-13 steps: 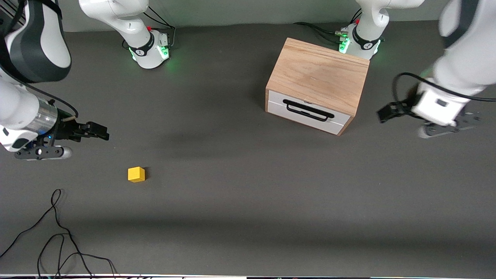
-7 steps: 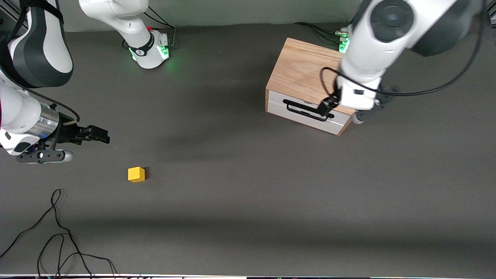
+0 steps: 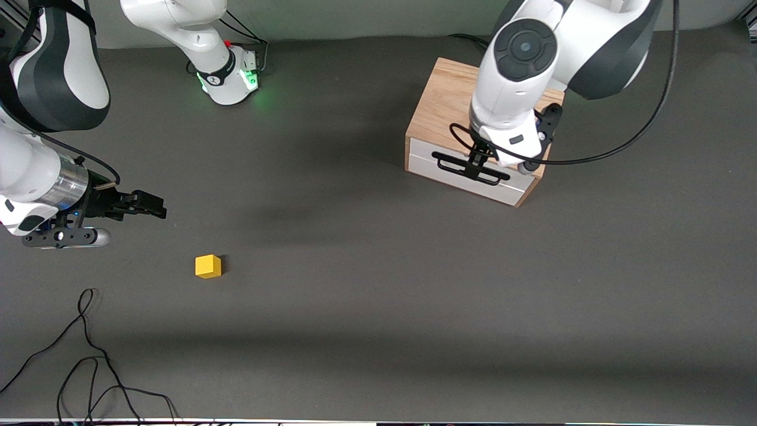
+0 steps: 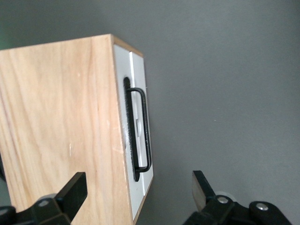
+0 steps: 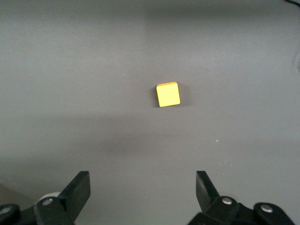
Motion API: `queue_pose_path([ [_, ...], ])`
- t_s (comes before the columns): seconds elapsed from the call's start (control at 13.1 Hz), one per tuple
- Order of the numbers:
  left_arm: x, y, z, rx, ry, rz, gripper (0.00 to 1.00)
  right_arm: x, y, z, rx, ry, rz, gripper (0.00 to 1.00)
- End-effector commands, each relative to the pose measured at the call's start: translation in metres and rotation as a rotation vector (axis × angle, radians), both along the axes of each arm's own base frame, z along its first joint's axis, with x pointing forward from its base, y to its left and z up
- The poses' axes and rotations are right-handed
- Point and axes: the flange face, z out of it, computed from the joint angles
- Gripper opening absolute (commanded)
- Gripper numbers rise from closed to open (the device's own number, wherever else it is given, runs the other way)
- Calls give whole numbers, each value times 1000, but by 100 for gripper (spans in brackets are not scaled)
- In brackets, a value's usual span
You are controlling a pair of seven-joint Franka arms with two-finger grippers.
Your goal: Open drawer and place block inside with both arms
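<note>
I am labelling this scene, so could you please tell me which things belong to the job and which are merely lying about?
Job:
- white-fronted light-wood drawer with black bar handle, shut
- small yellow cube block, on the table
- left pincer, open over the handle
- right pincer, open, waiting near the block

Lying about:
- loose black cable
</note>
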Motion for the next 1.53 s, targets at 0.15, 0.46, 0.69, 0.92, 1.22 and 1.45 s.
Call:
queue_pose_path([
  [0.15,-8,-8,-29,-11,41,70,100,-2,0,8,-9,-11,14,100],
  [0.46,-8,-1,-102,-25,12,79,100,-2,-1,12,-9,-24,17,100],
  [0.69,-4,-6,-146,0,51,37,100,0,-5,14,-14,-35,20,100],
  [0.92,-2,-6,-175,14,86,4,100,1,-11,-6,-31,-11,14,100],
  [1.22,1,-9,-183,11,80,4,100,0,-14,-70,-41,-66,11,100],
  [1.45,2,-9,-200,21,94,-4,100,5,-11,-118,-43,-76,49,100],
])
